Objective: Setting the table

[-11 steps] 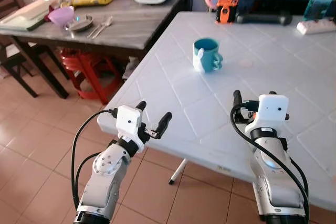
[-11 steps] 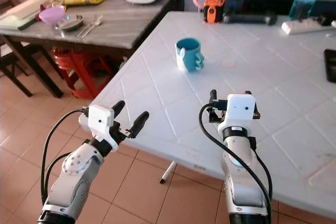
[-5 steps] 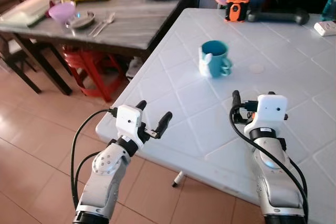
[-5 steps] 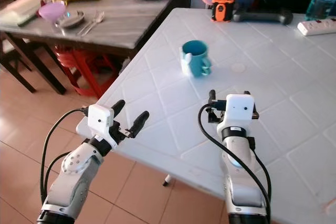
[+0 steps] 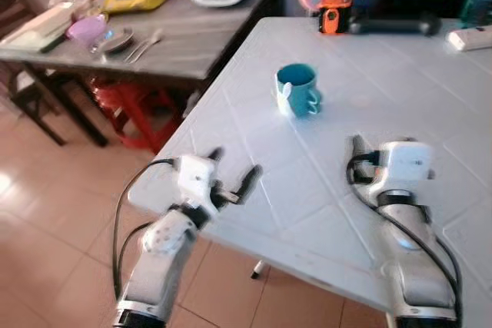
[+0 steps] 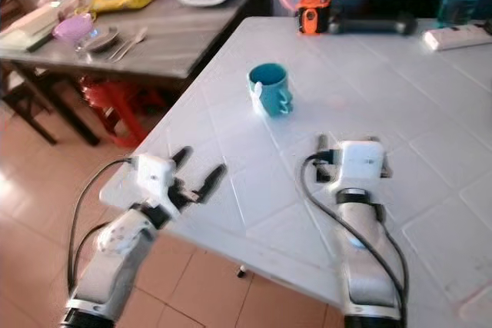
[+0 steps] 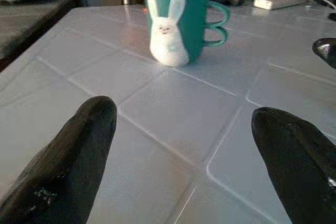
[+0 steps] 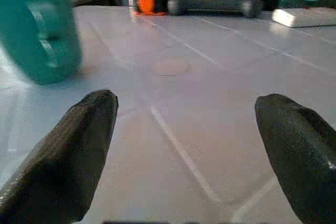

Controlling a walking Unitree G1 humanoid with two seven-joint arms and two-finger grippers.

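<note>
My left gripper [image 7: 184, 171] and right gripper [image 8: 184, 171] both spread, empty, above white table [image 5: 430, 90]; teal bunny mug [image 7: 181, 24] upright ahead.

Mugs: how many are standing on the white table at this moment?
1. The teal mug with a white rabbit figure stands upright on the white table, ahead of both grippers, touching neither. Others may sit beyond the camera's edges.

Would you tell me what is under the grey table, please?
Under the grey table stands a red stool, partly covered by the tabletop; what lies further back is hidden.
</note>
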